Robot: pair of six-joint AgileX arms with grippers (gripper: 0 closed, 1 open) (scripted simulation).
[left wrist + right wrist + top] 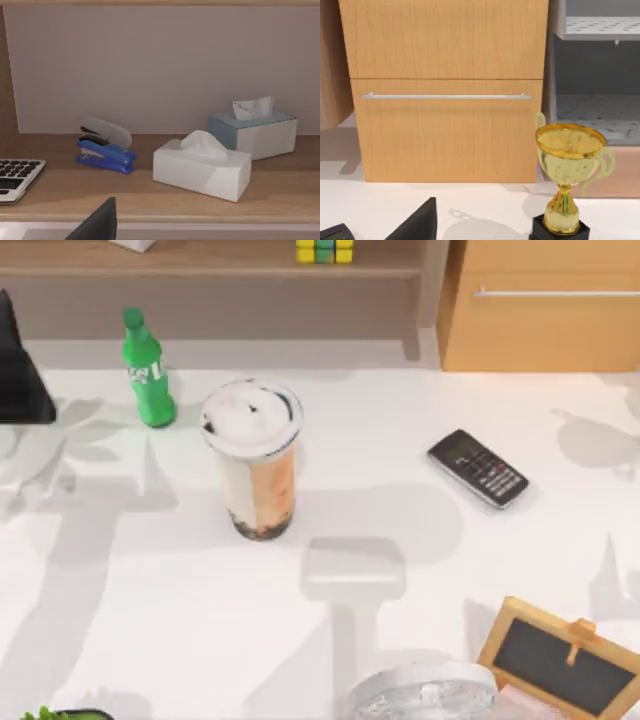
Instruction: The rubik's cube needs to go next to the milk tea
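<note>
On the white tabletop (150, 570), a green soda bottle (147, 370) stands at the back left. Just right of it stands the milk tea (255, 460), upright with its white lid on. The rubik's cube (324, 250) sits on the wooden shelf (200, 258) behind the tabletop, well apart from the cup. Further right lies a black phone (478, 468), and a small chalkboard (560, 655) sits at the front right. Whether either arm's jaws are apart or together I cannot tell.

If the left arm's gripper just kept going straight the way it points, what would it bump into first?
Judging by the left wrist view, probably the wooden shelf edge, between the blue stapler and the white tissue box; depth is unclear.
</note>
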